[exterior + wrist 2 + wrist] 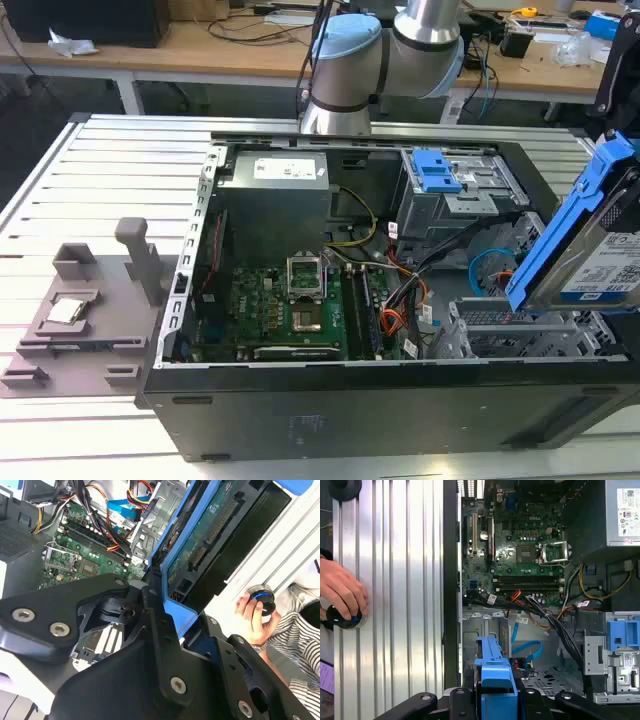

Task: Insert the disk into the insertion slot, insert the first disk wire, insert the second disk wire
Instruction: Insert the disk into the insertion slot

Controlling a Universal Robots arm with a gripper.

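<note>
My gripper [495, 702] is shut on the disk [600, 262], a silver drive with a white label in a bright blue carrier. I hold it tilted on edge above the case's corner at the exterior view's right. Its green underside [210, 525] faces the second wrist camera, and the carrier's blue edge [494, 672] sits between my black fingers [462, 702]. Below it lies the insertion slot [505, 328], a silver perforated cage, its floor [545, 677] bare. The second disk wire [527, 651], a thin blue looped cable, curls beside the cage. Which strand is the first disk wire I cannot tell.
A taller grey cage with a blue latch [440, 172] stands behind the slot. A black and orange wire bundle [540, 611] crosses between the motherboard [290, 310] and the cages. A person's hand [340, 592] rests on a black knob on the ribbed aluminium table [395, 605]. A grey fixture [90, 300] lies at the exterior view's left.
</note>
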